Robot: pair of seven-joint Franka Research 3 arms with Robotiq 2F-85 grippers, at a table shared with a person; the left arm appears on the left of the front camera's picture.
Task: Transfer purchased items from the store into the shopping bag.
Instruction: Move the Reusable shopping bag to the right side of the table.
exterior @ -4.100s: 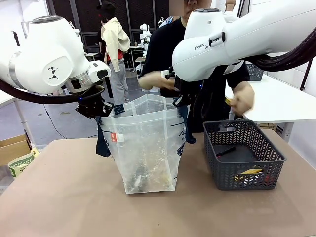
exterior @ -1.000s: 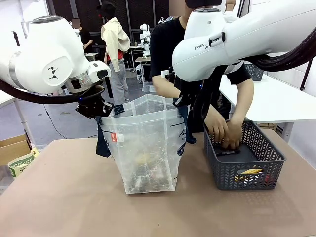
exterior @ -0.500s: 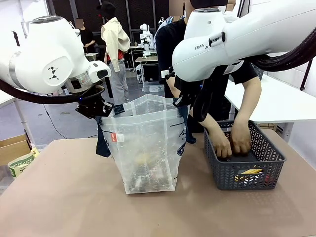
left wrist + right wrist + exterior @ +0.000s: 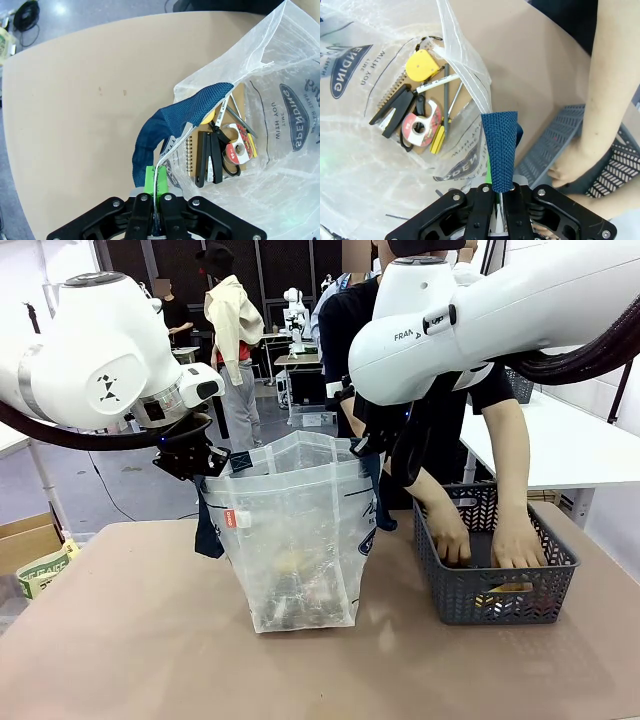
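The shopping bag (image 4: 296, 550) stands upright on the table (image 4: 130, 640) with its mouth pointing straight up. Its opening is stretched long along the line between the 2 grippers.

The left gripper (image 4: 196, 462) is at the bag's left rim, jaws pinched tight on the plastic edge where a navy strap (image 4: 170, 120) joins. The right gripper (image 4: 372, 445) is at the bag's right rim, jaws closed on the other strap and the rim beside it.

Flat on the bag's bottom lie a brown notebook (image 4: 192, 156), a black stapler (image 4: 207, 161), a tape roll (image 4: 234, 147) and a yellow tape measure (image 4: 421, 65). The stapler's long axis runs alongside the notebook's spiral edge.

Just right of the bag sits a grey basket (image 4: 470, 600). The person's hands (image 4: 450, 540) are down inside it, and a yellow piece (image 4: 505, 588) shows through its wall.

The step in hand looks like the person picking the next item out of the basket while the arms hold the bag open. The next move calls for both grippers to hold steady, with the mouth wide and taut so the item can drop in cleanly.
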